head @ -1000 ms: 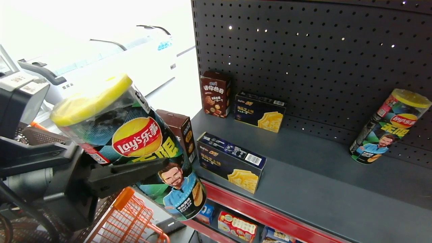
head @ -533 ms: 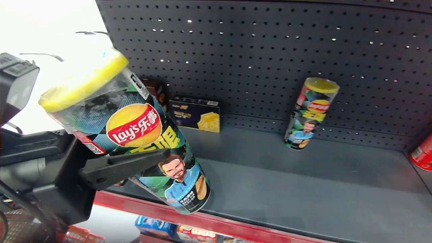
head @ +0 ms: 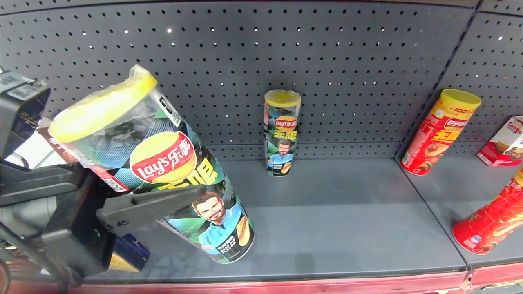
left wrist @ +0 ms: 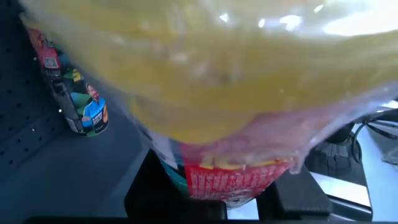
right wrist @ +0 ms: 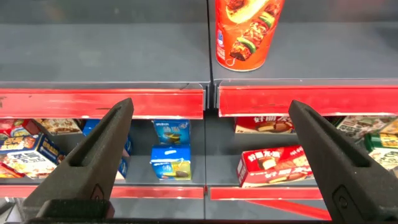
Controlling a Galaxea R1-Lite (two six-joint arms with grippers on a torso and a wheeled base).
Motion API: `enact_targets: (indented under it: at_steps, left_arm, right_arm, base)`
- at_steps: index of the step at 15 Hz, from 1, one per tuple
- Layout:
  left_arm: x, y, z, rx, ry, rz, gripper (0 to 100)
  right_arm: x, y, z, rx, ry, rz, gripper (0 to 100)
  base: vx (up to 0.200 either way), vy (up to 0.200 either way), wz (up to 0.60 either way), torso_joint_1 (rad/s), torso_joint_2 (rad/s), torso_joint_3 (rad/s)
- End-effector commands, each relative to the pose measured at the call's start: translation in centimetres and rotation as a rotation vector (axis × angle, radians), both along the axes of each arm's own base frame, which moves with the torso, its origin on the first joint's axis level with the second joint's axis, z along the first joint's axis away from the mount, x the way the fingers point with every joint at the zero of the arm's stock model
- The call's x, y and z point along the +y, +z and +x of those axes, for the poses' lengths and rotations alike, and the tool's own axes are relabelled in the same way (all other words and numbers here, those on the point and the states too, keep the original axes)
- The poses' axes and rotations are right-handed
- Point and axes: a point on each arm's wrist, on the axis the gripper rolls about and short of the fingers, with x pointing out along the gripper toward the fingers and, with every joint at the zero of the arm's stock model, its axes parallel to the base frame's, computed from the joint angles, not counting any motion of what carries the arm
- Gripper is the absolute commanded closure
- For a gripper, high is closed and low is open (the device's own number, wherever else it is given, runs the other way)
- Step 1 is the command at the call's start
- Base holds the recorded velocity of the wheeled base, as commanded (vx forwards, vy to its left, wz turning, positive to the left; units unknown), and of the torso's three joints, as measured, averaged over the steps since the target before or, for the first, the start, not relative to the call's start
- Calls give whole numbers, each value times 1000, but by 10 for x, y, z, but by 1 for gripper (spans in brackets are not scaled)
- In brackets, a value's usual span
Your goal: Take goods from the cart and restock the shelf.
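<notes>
My left gripper is shut on a green-and-black chips can with a yellow lid, held tilted at the left over the front of the grey shelf. Its lid looms close in the left wrist view. A matching chips can stands upright at the back of the shelf against the pegboard, also seen as a small can in the left wrist view. My right gripper is open with nothing in it, low before the shelf's red front edge.
Two red chips cans and a red box stand in the bay to the right. A dark blue box lies under the held can. One red can sits near the shelf edge; snack boxes fill the lower shelf.
The head camera has swung right along the shelf: the boxes at the left slid away and the red cans came into sight. The can stays in my left gripper.
</notes>
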Motion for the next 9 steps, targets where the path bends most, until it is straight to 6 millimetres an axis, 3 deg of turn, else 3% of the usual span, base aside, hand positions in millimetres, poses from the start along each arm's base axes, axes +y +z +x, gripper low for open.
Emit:
enact_targets:
  at_steps: [1, 9]
  left_arm:
    - [0, -1, 0, 5, 0, 1, 100]
    - [6, -19, -1, 44, 27, 18, 100]
  right_arm:
    - [0, 0, 0, 0, 1, 0, 0]
    - [0, 1, 0, 0, -5, -2, 0]
  base:
    - [0, 0, 0, 0, 0, 0]
    - [0, 0, 0, 0, 0, 0]
